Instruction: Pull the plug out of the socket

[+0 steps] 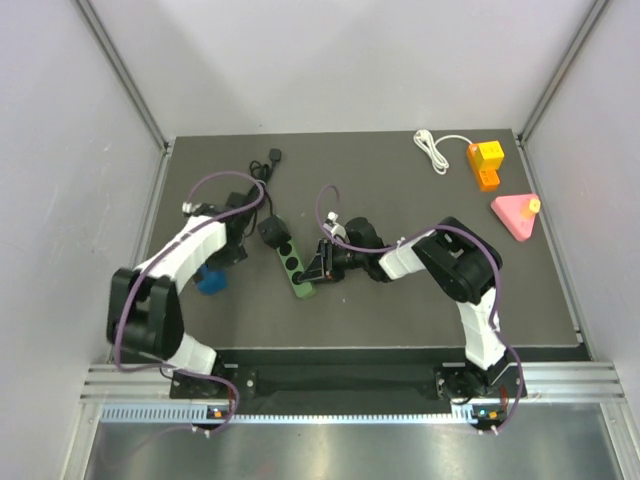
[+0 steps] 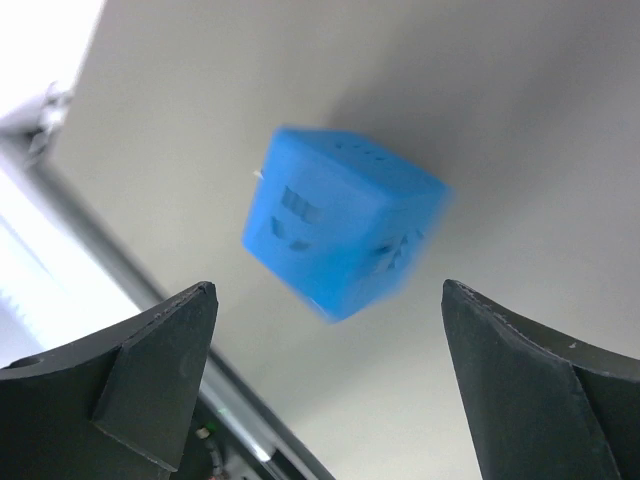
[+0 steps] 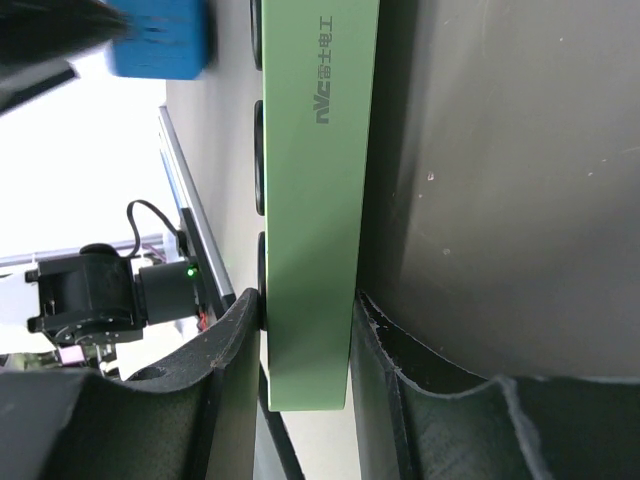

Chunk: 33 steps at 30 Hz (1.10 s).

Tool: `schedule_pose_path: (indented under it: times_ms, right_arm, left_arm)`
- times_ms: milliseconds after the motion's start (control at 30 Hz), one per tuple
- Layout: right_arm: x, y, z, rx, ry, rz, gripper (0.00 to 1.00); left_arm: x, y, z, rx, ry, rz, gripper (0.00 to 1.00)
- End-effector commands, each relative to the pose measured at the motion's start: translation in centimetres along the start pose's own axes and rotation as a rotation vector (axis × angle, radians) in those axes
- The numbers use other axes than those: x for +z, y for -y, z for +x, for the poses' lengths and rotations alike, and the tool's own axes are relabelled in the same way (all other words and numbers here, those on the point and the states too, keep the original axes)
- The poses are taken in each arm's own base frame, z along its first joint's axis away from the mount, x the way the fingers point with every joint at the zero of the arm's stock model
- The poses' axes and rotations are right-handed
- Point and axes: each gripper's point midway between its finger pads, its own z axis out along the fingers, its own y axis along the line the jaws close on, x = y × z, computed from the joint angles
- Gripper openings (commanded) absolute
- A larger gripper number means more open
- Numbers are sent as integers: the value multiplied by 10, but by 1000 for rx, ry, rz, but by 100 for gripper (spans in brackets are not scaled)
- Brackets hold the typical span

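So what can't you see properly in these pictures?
- Blue cube: blurred in the left wrist view, markings unreadable.
- Green power strip: cut off by the top edge in the right wrist view.
- Plug: too small in the top view to tell whether it's seated.

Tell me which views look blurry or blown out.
Left wrist: the blue cube is smeared, worst on its right edge, and the top-left corner is blown white. Right wrist: the green power strip is crisp, the left background washed out. Top external: even, sharp except for the blurred left arm.
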Motion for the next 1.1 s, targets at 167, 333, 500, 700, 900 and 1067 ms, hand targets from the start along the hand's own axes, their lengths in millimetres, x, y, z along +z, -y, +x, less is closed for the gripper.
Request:
schedule_pose_path:
  times_ms: [167,333,500,700,900,1067]
  right_arm:
    - [0,79,36,31,-70,256,8]
    - [0,78,38,22,-75,263,8]
    - [1,76,39,10,-80,267,8]
    - [3,71,39,2,-83,261,8]
    - [4,71,38,-2,-83,259,8]
    - [3,70,39,-4,-85,257,8]
  left_arm:
    - [-130,36,-63,-81,273,768,98]
    - [-161,55,-57,16,300,981,98]
    - [-166,93,-29,116,146,1136,98]
    - [-139,113,-28,118,105,1069,95]
    - [-116,132,-23,135,46,1012,98]
    - [-105,150,-21,148,-10,1001,98]
